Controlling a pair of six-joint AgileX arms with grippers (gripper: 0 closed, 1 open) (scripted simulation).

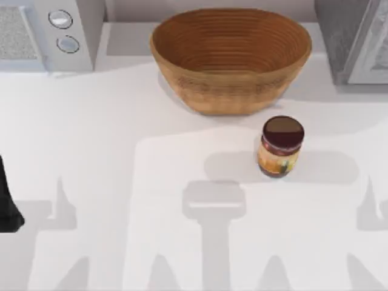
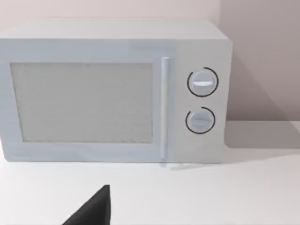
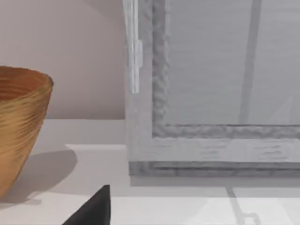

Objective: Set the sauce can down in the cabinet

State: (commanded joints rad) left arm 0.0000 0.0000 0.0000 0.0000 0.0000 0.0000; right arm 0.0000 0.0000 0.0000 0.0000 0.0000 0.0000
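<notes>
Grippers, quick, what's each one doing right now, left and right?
Left end effector: cannot be told, parked at the table's left edge.
Right end effector: cannot be told.

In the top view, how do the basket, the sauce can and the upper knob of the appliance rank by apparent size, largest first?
1. Basket, clearly largest.
2. Sauce can, standing upright in front of the basket.
3. Upper knob, smallest.

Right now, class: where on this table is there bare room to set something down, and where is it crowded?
Bare: the wide front left, below the microwave. Crowded: the back, where the basket sits between microwave and cabinet, with the sauce can just before the basket.
</notes>
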